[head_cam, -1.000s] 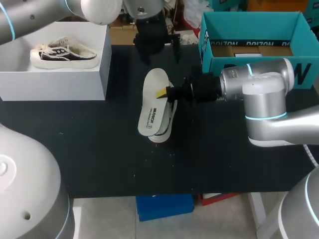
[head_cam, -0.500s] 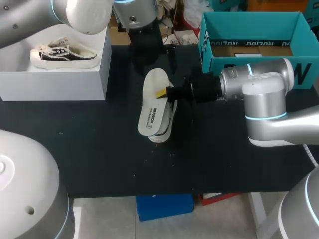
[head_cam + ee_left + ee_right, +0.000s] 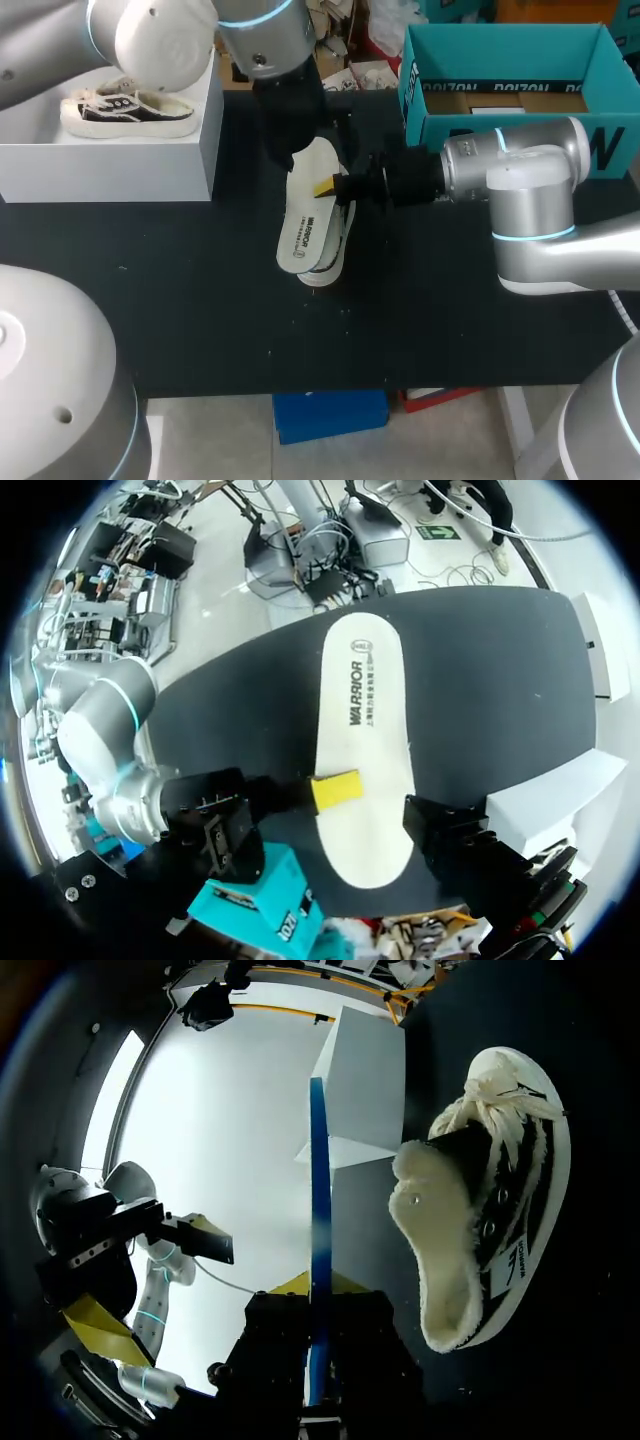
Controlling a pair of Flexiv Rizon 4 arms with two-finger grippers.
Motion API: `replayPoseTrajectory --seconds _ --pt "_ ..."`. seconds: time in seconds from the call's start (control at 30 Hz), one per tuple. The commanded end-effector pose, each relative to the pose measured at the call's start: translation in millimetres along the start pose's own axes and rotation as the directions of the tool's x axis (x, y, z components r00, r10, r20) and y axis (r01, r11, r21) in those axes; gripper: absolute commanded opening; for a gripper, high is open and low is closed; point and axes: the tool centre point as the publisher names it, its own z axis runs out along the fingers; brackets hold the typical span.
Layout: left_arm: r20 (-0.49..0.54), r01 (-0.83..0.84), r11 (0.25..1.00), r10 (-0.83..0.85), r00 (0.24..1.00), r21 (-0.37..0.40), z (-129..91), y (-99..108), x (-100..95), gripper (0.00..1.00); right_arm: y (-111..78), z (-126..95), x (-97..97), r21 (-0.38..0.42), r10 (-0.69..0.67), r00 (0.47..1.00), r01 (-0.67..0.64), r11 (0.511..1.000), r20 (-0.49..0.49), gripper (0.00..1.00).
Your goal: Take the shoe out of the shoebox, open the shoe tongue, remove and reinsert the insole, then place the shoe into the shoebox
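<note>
- Insole (image 3: pixel 303 215): clamped edge-on between the two yellow fingertips of the right gripper (image 3: pixel 330 186), gripped near mid-length on one long side. It is held over the shoe (image 3: pixel 495 1215).
- Left gripper (image 3: pixel 300 130): positioned over the insole's far end; contact cannot be confirmed. Its yellow tips (image 3: pixel 95 1325) stand well apart in the right wrist view.
- Right arm (image 3: pixel 520 190): enters level from the right, wrist horizontal, pointing toward the table's middle.
- Left arm (image 3: pixel 250 40): enters from the far left corner, wrist directed downward.
- Insole condition: white upper face with dark print, facing up; thin blue edge.
- Shoe condition: upright on the black table (image 3: pixel 200 300), black and white, fleecy lining, pale laces, outside the open teal shoebox (image 3: pixel 510 125) at far right.
</note>
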Motion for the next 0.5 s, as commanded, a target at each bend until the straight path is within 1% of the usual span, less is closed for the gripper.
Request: replayPoseTrajectory --seconds 0.03,0.2,0.5 --pt "-0.015 -0.001 1.000 0.001 1.000 0.002 -2.2 -14.9 -0.5 1.00 -0.2 1.0 0.3 -0.001 0.001 1.000 -0.001 1.000 0.002 0.00" --pt "-0.026 -0.001 1.000 0.001 1.000 0.016 -3.3 -31.4 -0.7 1.00 -0.2 1.0 0.3 -0.001 0.001 1.000 -0.001 1.000 0.002 0.00" --pt "-0.049 0.016 1.000 -0.015 0.999 0.024 -7.5 -63.2 8.0 1.00 -0.2 1.0 0.3 -0.001 0.001 1.000 -0.001 1.000 0.002 0.00"
